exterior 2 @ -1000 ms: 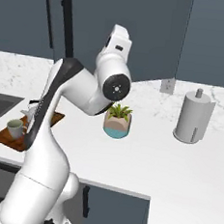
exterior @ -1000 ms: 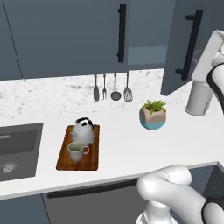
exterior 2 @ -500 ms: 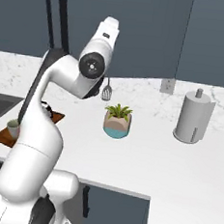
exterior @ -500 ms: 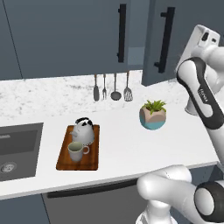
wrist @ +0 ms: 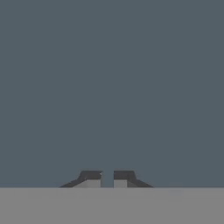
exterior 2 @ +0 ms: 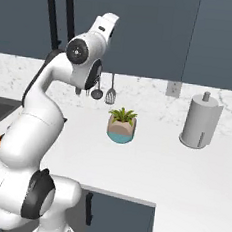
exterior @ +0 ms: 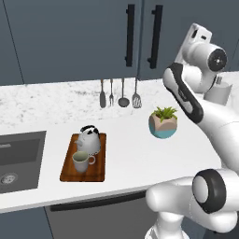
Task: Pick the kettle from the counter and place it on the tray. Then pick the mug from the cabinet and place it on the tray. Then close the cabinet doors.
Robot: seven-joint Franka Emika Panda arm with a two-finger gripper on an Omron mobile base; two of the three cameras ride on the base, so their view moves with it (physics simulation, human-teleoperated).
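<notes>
Up against the cabinet doors (exterior: 140, 37) your gripper (wrist: 107, 177) faces flat panel, jaws nearly together, holding nothing. Doors look shut; kettle (exterior: 89, 139) and mug (exterior: 81, 161) sit on tray (exterior: 100, 164), counter (exterior: 126, 154) front-left.

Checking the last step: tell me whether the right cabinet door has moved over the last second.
Yes. The right cabinet door has swung shut toward the left cabinet door; both panels now lie flush, handles side by side above the hanging utensils.

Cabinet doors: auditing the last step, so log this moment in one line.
cabinet doors: closed | kettle, mug: on tray | end effector: nearly shut, empty
</notes>
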